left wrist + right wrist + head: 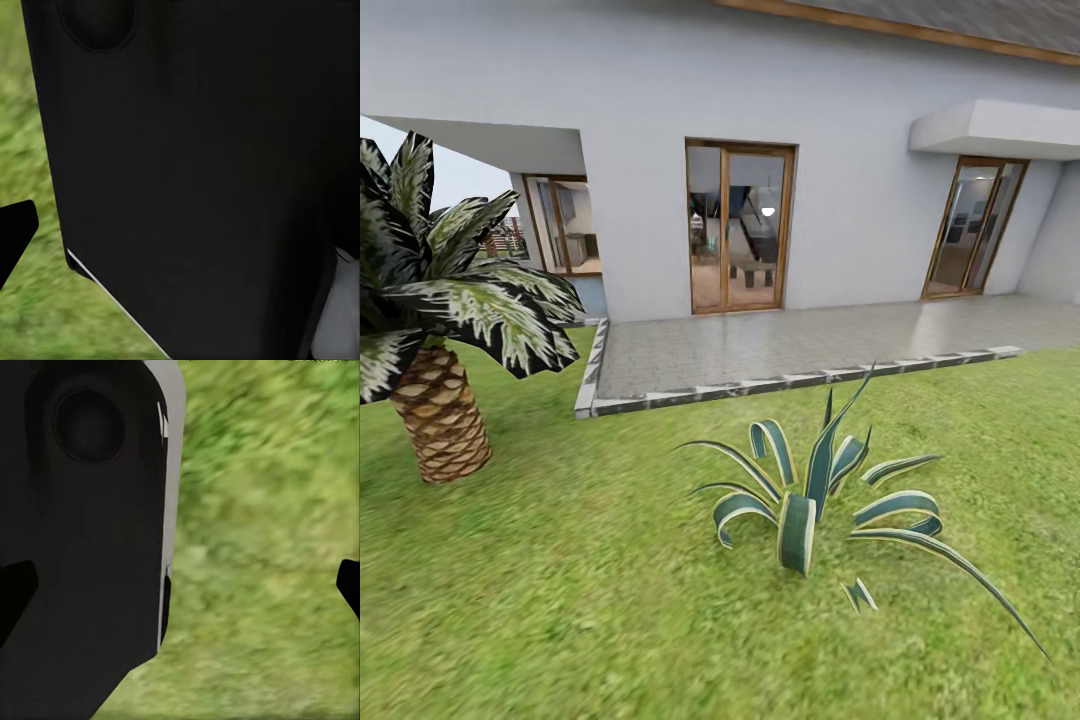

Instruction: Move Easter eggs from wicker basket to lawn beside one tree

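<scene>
**Facing the house across open grass**

Beyond our arms, the lawn spreads wide and green. We take the striped agave in mid-lawn as our landmark. Left of the agave, well apart, stands one short palm with a scaly trunk, its fronds reaching to the picture's left edge. Between palm and agave the grass lies open. Behind the agave, one grey paved patio meets the lawn along a raised stone kerb, which turns a corner behind and left of the agave and runs back toward the white house. We count three glazed, wood-framed openings in the house: one window behind the palm's fronds, one double door behind the agave, one more door to the agave's right. Right of the agave, the grass runs open to the picture's edge.

In the left wrist view, a black robot body panel blocks most of the sight; one dark fingertip shows against grass, so we cannot tell how far the left gripper is open. In the right wrist view, two dark fingertips stand far apart over blurred grass: the right gripper is spread wide with nothing between.
</scene>
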Tool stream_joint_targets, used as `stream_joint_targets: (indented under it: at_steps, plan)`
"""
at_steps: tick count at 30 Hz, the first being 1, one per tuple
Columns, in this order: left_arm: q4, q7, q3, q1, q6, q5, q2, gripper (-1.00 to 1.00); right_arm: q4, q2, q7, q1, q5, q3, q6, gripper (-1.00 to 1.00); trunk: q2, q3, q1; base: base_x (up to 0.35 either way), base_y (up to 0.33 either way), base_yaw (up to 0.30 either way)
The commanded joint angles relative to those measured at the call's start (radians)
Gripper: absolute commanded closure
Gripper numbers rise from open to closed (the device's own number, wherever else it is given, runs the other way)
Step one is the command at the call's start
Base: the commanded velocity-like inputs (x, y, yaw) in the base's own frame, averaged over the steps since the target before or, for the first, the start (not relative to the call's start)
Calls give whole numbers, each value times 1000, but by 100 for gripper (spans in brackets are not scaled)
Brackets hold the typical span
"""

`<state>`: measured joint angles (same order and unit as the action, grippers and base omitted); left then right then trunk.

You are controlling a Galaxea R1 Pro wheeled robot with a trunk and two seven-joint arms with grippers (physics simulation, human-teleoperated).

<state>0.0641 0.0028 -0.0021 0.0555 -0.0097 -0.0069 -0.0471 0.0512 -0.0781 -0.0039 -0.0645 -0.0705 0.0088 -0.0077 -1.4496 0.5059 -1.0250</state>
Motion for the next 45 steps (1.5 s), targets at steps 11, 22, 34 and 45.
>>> stream_joint_targets:
  at_steps: [11,22,34,45]
  plan:
    - [2,-2,-1,1,-1,0,0,-100,2,4,-1,-1,-7,0,-1,-100,0,1,0,192,0,0]
    - [2,-1,0,1,-1,0,0,-100,2,3,-1,-1,-7,0,-1,-100,0,1,0,162,0,0]
    - [2,-1,-1,1,-1,0,-2,-100,3,6,1,-1,-8,2,-1,-100,0,1,0,1,-225,0]
    - [2,-1,-1,1,-1,0,-2,-100,4,10,4,-1,-8,2,-1,-100,0,1,0,0,-306,34]
